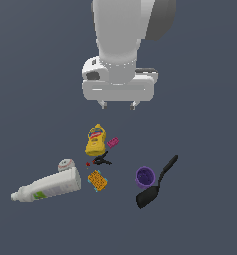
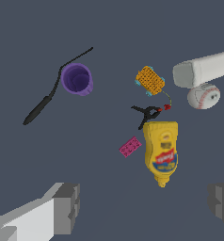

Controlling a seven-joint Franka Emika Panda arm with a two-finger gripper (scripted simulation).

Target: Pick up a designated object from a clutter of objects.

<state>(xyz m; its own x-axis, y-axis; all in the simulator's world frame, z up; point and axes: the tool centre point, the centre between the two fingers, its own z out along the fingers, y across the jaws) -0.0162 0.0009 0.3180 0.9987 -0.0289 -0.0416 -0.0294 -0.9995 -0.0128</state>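
My gripper (image 1: 118,104) hangs wide open, well above the clutter. The magenta brick (image 1: 112,143) lies at its 6 o'clock, just beside the mustard bottle (image 1: 95,140), at the bottle's 9 o'clock.

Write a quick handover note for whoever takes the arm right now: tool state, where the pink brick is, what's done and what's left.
Tool: open, empty, high above the clutter.
Magenta brick: flat on the floor beside the lying yellow mustard bottle, on the exterior view's right of it, apparently not touching. Black clamp lies close by.
Done: nothing grasped yet.
Left: line up over the brick, descend, close on it without nudging the bottle, lift.
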